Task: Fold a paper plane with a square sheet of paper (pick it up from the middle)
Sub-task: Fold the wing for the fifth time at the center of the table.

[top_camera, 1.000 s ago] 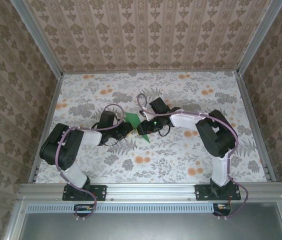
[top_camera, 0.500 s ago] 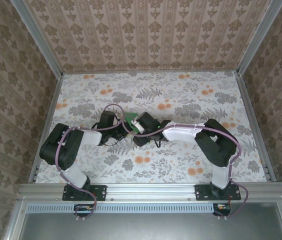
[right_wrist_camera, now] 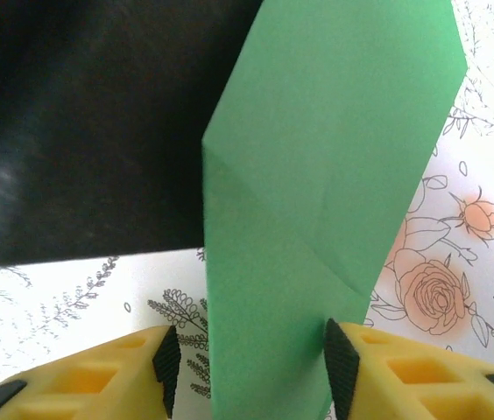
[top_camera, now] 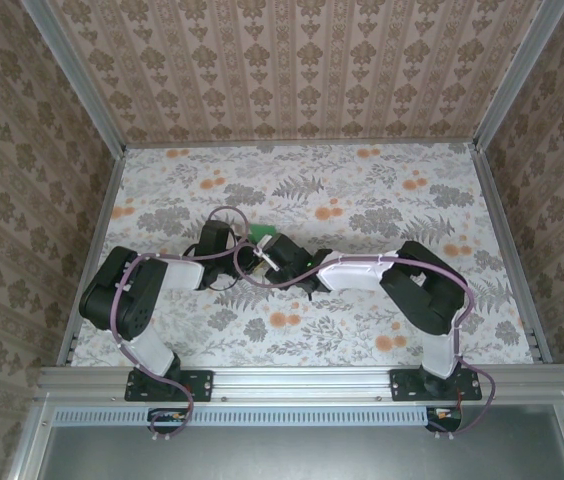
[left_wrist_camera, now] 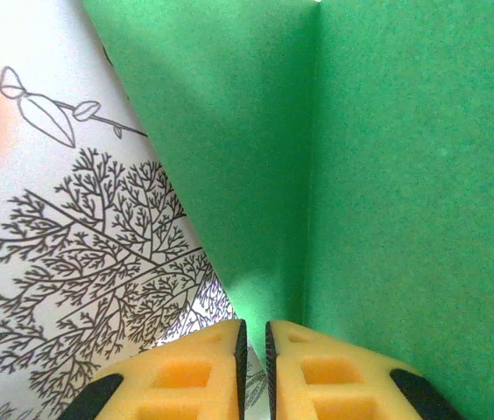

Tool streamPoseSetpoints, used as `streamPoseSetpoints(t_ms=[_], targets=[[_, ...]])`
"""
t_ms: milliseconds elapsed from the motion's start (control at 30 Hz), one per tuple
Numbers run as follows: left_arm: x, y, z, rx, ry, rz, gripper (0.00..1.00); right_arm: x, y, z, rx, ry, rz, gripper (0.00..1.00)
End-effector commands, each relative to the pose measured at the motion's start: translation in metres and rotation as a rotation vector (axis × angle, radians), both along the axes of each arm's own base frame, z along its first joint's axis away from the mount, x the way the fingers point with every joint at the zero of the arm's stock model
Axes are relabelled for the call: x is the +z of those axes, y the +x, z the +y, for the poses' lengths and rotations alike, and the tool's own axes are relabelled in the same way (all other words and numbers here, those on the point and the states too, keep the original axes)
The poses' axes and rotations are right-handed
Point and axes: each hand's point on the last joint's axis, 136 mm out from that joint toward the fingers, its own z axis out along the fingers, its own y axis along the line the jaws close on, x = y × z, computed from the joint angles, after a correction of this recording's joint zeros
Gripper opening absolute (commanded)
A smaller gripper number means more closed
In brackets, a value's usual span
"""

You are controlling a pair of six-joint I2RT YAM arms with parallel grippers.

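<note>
Left arm [top_camera: 127,292]: elbow bent at the left side of the counter [top_camera: 382,190], forearm reaching right toward the middle.
Right arm [top_camera: 427,285]: elbow bent on the right, white forearm stretched left, its wrist just beside the left one.
Left pincer [left_wrist_camera: 253,331]: yellow fingers all but closed, nipping the green paper [left_wrist_camera: 387,175] at its crease.
Right pincer [right_wrist_camera: 251,363]: jaws apart, straddling the paper; the right pad touches its edge and the left pad stands clear.
Paper: mid-counter, between the two wrists.
Top view: a green corner peeks out above the wrists.
Wrist views: folded layers, diagonal creases, and a black arm part [right_wrist_camera: 72,131] behind.

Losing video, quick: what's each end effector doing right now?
Left end effector: shut on the green paper.
Right end effector: open, paper between its jaws.
</note>
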Motion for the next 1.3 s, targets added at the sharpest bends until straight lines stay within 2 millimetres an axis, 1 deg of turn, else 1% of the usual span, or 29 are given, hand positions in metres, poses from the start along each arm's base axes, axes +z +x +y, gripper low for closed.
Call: streamPoseSetpoints(t_ms=[0, 67, 233, 300, 400, 633, 767, 933, 1033, 1267], targets=[[0.007, 0.002, -0.006, -0.024, -0.009, -0.014, 0.16, -0.004, 0.005, -0.001, -0.006, -0.028, -0.018, 0.44], [0.007, 0.002, -0.006, -0.024, -0.008, -0.016, 0.16, -0.005, 0.004, 0.000, -0.003, -0.024, -0.008, 0.38], [0.008, 0.001, -0.003, -0.016, 0.003, -0.016, 0.17, -0.005, 0.004, 0.000, -0.014, 0.011, 0.040, 0.18], [0.009, -0.001, -0.001, -0.012, 0.013, -0.018, 0.17, -0.004, 0.005, -0.001, -0.023, 0.037, 0.067, 0.13], [0.011, -0.002, 0.005, 0.004, 0.028, -0.023, 0.17, 0.000, 0.002, 0.000, -0.025, 0.101, 0.122, 0.09], [0.019, -0.006, 0.013, 0.019, 0.041, -0.052, 0.18, 0.004, -0.001, 0.000, -0.041, 0.260, 0.297, 0.04], [0.023, -0.009, 0.013, 0.012, 0.037, -0.065, 0.19, 0.005, -0.004, 0.001, -0.046, 0.349, 0.398, 0.04], [0.024, -0.010, 0.009, -0.006, 0.025, -0.074, 0.19, 0.006, -0.005, 0.004, -0.053, 0.446, 0.506, 0.04], [0.023, -0.009, 0.007, -0.010, 0.020, -0.074, 0.19, 0.006, -0.006, 0.007, -0.054, 0.479, 0.556, 0.04], [0.018, -0.006, 0.003, -0.010, 0.003, -0.065, 0.19, 0.001, -0.011, 0.013, -0.051, 0.496, 0.635, 0.03]])
